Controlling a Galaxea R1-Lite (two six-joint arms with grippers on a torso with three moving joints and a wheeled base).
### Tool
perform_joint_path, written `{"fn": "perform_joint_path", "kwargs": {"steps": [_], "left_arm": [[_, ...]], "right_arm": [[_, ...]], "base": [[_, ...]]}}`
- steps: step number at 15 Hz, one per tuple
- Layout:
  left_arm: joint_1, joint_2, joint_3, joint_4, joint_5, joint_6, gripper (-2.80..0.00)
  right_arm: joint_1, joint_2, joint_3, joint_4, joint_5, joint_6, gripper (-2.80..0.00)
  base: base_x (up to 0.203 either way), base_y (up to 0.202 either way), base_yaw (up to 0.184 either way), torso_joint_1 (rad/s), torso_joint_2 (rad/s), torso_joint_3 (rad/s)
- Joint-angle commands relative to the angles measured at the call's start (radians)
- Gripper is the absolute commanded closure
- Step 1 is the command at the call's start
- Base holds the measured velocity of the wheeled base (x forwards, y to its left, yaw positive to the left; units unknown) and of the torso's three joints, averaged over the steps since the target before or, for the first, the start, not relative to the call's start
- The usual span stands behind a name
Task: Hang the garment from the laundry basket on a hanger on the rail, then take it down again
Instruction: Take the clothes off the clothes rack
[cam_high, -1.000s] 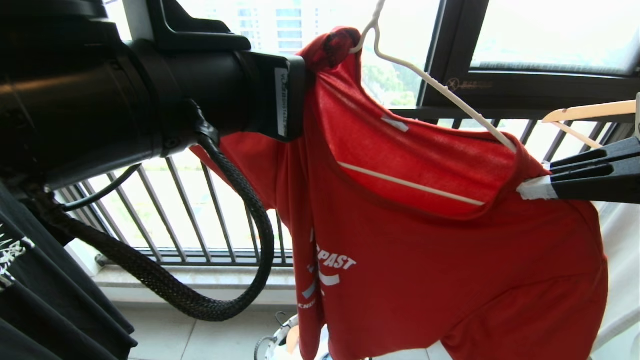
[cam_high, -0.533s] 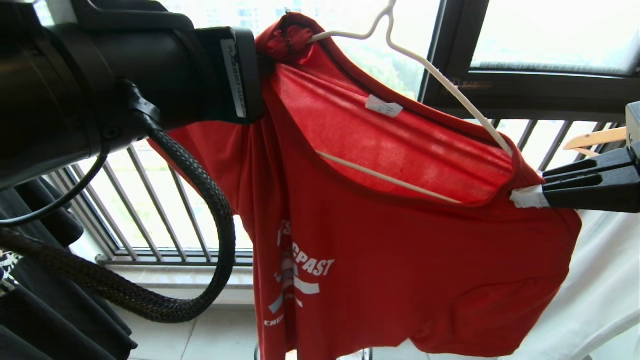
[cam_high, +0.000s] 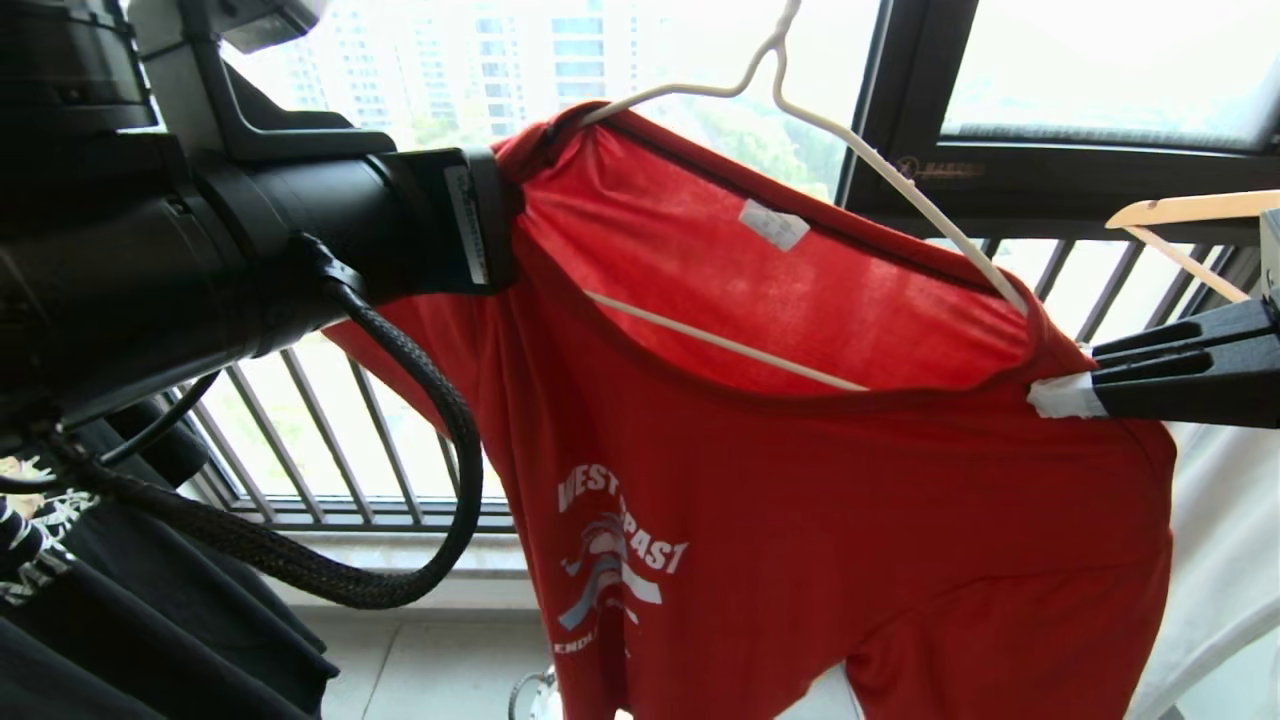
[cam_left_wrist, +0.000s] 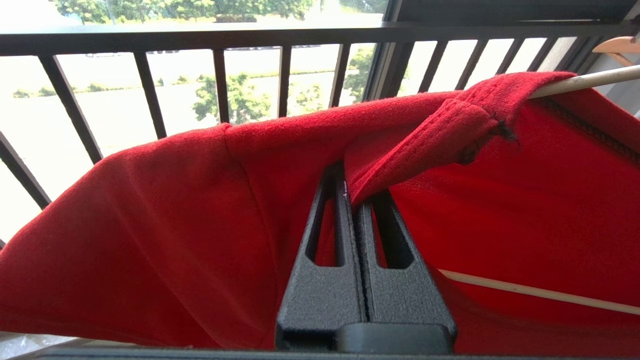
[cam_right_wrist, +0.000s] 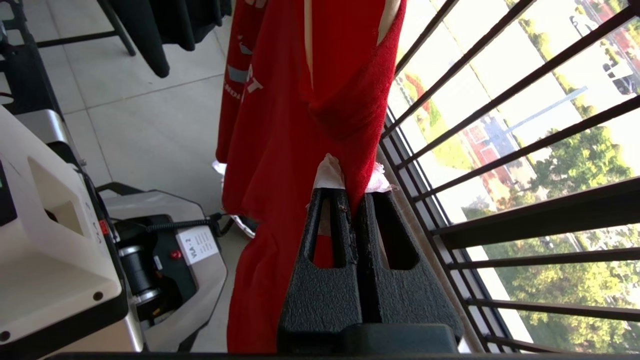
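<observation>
red T-shirt (cam_high: 800, 480) is draped on wire hanger (cam_high: 880, 170) | left end effector (cam_left_wrist: 357, 200) is clamped on one shoulder, right end effector (cam_high: 1060, 395) on the other | neckline is held spread so fabric settles over hanger arms

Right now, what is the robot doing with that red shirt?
The robot is holding the red shirt up by the window with both arms. Its left gripper is shut on the shirt's collar at one shoulder, and its right gripper is shut on the cloth at the other shoulder. A thin white hanger sits inside the neck of the shirt.
</observation>
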Motion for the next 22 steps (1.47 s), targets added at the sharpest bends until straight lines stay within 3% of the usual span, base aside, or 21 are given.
{"fn": "perform_joint_path", "kwargs": {"steps": [1,4,8,9,13,18,20,22], "left_arm": [[0.019,0.004,0.016,-0.001,0.002,-0.006,0.0],[0.064,-0.003,0.027,-0.001,-0.001,-0.048,0.0],[0.064,0.001,0.057,-0.002,-0.002,-0.058,0.0],[0.064,-0.002,0.056,-0.002,-0.005,-0.056,-2.8],[0.038,-0.05,0.055,0.002,-0.049,-0.057,-2.8],[-0.093,-0.193,0.066,0.07,-0.118,-0.096,-2.8],[-0.103,-0.24,0.119,0.08,-0.206,-0.112,-2.8],[-0.097,-0.286,0.143,0.077,-0.221,-0.118,-2.8]], "right_arm": [[0.0,0.001,0.0,0.004,0.003,-0.003,0.0],[0.0,0.001,0.006,0.004,0.0,-0.003,0.0],[0.0,0.002,0.006,0.002,-0.009,-0.003,0.0],[0.001,0.002,0.006,0.002,-0.011,-0.003,0.0],[0.001,0.008,0.005,0.001,-0.011,-0.003,0.0],[0.001,0.021,0.003,0.001,-0.011,-0.005,0.0],[0.001,0.022,0.002,0.001,-0.011,-0.005,0.0],[0.001,0.022,0.002,0.001,-0.012,-0.005,0.0]], "base": [[0.0,0.0,0.0,0.0,0.0,0.0],[0.0,0.0,0.0,0.0,0.0,0.0],[0.0,0.0,0.0,0.0,0.0,0.0],[0.0,0.0,0.0,0.0,0.0,0.0],[0.0,0.0,0.0,0.0,0.0,0.0],[0.0,0.0,0.0,0.0,0.0,0.0],[0.0,0.0,0.0,0.0,0.0,0.0],[0.0,0.0,0.0,0.0,0.0,0.0]]}}
